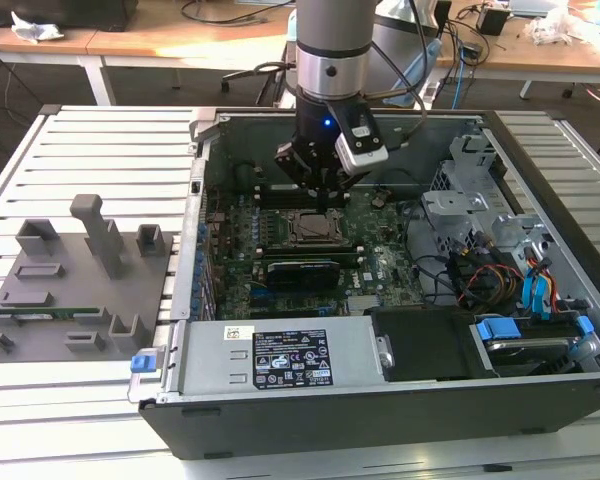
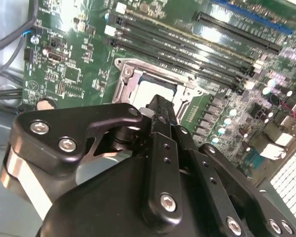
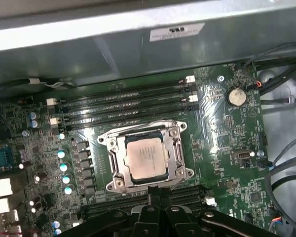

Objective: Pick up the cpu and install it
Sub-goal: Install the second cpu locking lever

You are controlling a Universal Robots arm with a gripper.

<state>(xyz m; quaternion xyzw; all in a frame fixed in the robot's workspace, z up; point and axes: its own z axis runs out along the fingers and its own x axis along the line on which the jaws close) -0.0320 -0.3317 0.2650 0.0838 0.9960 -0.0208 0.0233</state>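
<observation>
The cpu (image 3: 146, 158) is lying flat in the motherboard socket (image 3: 173, 156) — square, edges parallel to the memory slots (image 3: 123, 106) — gripper (image 3: 159, 193) hovering beside it, jaws pressed together, gripping nothing.

The silver-and-black jointed robot arm (image 1: 330, 50) hangs straight down, its black metal two-fingered gripper (image 1: 323, 190) pointing downward with the fingers drawn close together at their tips, nothing between them.

Open PC case (image 1: 540, 300) sits on the slatted surface (image 1: 90, 140). Grey fixture tray (image 1: 75, 290) at 9 o'clock of it. Power supply (image 1: 280, 358) at the case's 6 o'clock, blue-tabbed drive bay (image 1: 525, 335) at 4 o'clock. Coin cell (image 3: 236, 96) on the motherboard (image 3: 222, 148).
</observation>
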